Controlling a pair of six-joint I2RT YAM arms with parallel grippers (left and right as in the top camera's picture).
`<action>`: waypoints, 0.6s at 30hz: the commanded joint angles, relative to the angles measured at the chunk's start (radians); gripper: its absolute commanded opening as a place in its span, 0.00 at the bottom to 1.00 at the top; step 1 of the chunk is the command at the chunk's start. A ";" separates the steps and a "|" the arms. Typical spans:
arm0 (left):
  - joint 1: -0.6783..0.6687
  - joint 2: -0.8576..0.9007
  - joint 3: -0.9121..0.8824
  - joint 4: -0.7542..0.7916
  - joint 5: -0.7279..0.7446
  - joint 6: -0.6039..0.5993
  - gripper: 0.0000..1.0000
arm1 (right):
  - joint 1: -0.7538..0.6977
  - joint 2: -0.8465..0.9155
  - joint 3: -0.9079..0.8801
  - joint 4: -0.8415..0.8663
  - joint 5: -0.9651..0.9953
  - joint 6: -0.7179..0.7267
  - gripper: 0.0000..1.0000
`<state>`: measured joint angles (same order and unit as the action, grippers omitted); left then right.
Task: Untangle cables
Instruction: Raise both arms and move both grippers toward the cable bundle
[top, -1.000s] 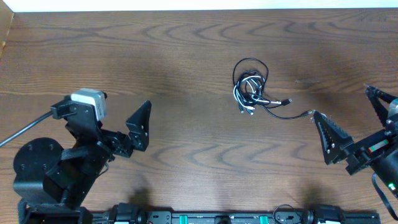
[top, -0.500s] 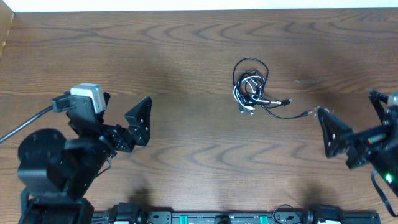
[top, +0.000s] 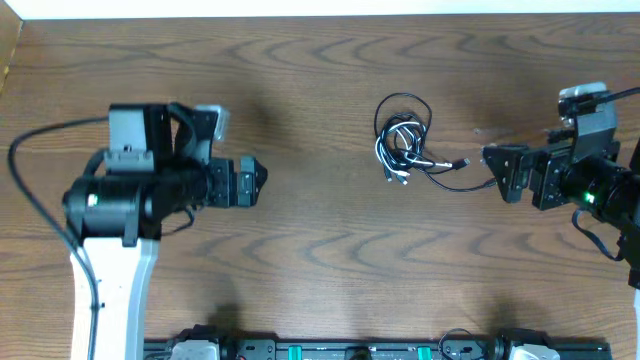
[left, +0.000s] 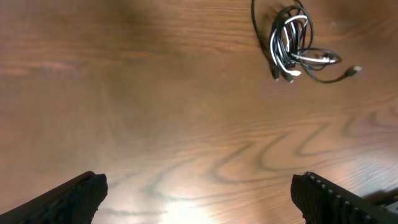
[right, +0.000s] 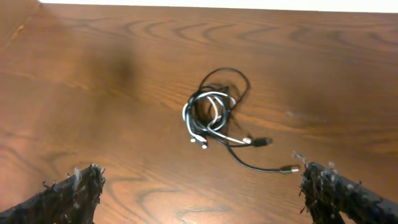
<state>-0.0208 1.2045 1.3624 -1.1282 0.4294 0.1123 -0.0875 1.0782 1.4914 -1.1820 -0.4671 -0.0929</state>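
Note:
The cables (top: 405, 140) lie as a small knot of black and white cords on the wooden table, right of centre; a black cord with a plug end (top: 495, 182) trails right. They also show in the left wrist view (left: 291, 40) and the right wrist view (right: 214, 112). My left gripper (top: 250, 183) is open and empty, well left of the knot, its fingers at the bottom corners (left: 199, 196). My right gripper (top: 497, 172) is open and empty, just right of the trailing plug (right: 287, 168), fingers wide apart (right: 205, 193).
The wooden table (top: 320, 260) runs to a pale back edge at the top. A thick black arm cable (top: 40, 150) loops at the left. A black rail (top: 330, 350) lies along the front edge.
Both arms have swung down from higher, tilted poses and turned towards the cable knot. The right gripper has moved in close to the trailing plug. The cables have not moved.

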 joint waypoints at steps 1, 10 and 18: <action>-0.019 0.054 0.027 0.036 0.144 0.186 1.00 | 0.009 0.023 0.006 -0.023 -0.041 -0.037 0.99; -0.165 0.071 0.027 0.247 0.225 0.261 1.00 | 0.082 0.060 0.006 -0.089 -0.040 -0.080 0.99; -0.251 0.121 0.026 0.260 0.175 0.307 0.99 | 0.103 0.092 0.005 -0.103 -0.040 -0.079 0.91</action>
<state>-0.2550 1.2892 1.3720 -0.8738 0.6220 0.3767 0.0059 1.1530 1.4914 -1.2758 -0.4988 -0.1623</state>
